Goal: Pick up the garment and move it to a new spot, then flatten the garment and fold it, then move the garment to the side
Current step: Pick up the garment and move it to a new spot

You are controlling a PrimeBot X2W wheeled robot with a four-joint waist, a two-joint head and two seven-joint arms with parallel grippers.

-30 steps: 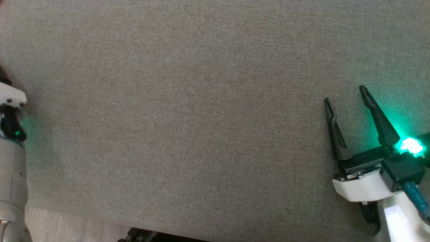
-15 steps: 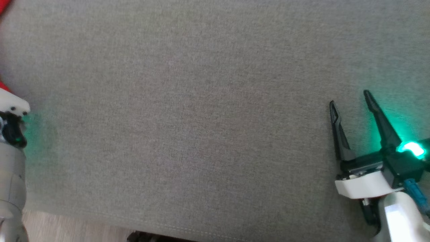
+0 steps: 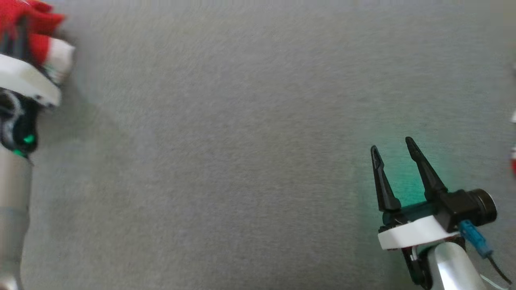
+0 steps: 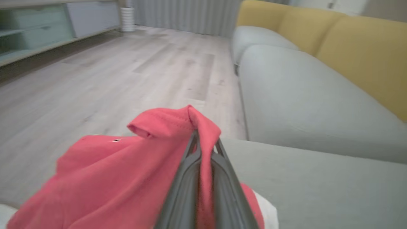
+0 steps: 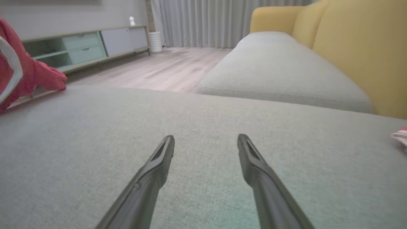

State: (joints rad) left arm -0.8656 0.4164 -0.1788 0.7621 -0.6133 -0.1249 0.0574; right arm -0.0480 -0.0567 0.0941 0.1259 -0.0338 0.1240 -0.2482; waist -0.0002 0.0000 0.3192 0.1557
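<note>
- Far left, head view: red garment (image 3: 24, 16) bunched at upper-left corner of grey cushion (image 3: 242, 141), white trim showing. Fingers blurred there.
- Left wrist view settles grip: left gripper (image 4: 206, 141) pinched tight on fold of garment. Cloth drapes over both fingers, rest hangs toward lower left. Wood floor (image 4: 111, 70) behind.
- Right, head view: right gripper (image 3: 393, 145) spread wide, low over cushion. We cannot tell contact.
- Right wrist view adds yellow backrest (image 5: 359, 47) and small pink-white scrap (image 5: 400, 135) at far right. We cannot tell what it is.
</note>
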